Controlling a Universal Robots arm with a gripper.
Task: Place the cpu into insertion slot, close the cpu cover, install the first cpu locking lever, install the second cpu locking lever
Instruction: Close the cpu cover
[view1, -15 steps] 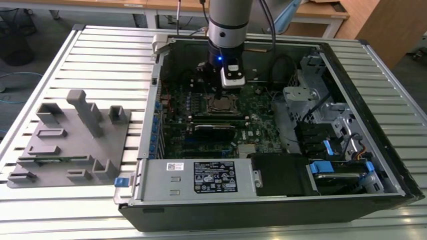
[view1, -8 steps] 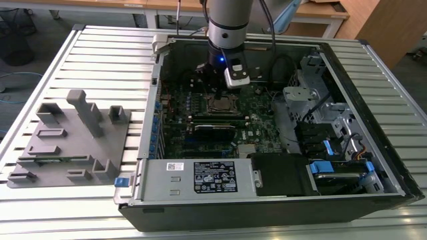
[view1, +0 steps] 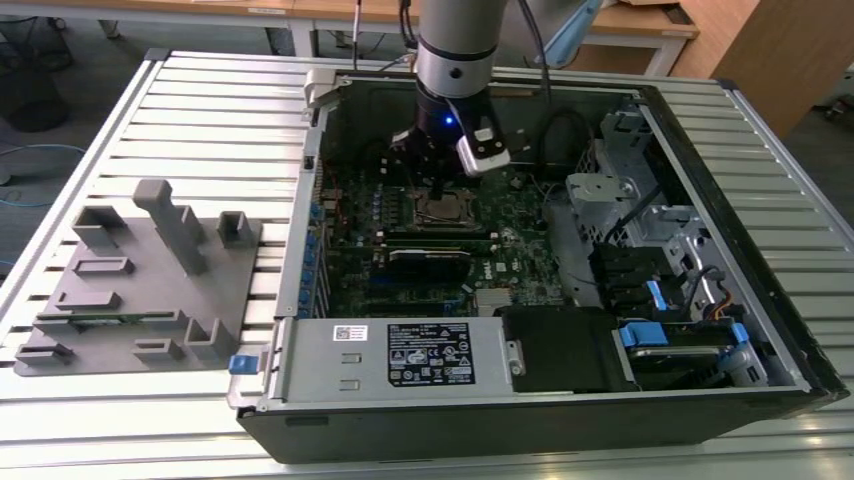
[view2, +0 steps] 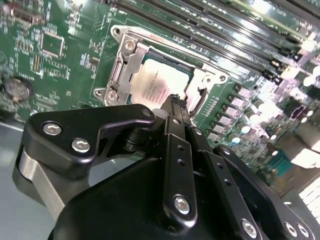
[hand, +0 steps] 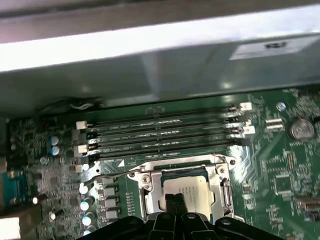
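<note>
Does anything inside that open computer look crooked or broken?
Nothing stands out. The small square grey metal chip lies flat and straight inside its thin silvery metal frame, with the robot's black hand close over it.

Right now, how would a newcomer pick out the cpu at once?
Inside the open computer case, find the green circuit board. Beside its long black memory slots sits a silvery cpu cover; the cpu is the flat pale metal square in its window, under the gripper.

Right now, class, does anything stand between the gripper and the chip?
Nothing visible does. In the second wrist view the gripper hangs right over the chip, which lies bare in the window of its metal frame.
</note>
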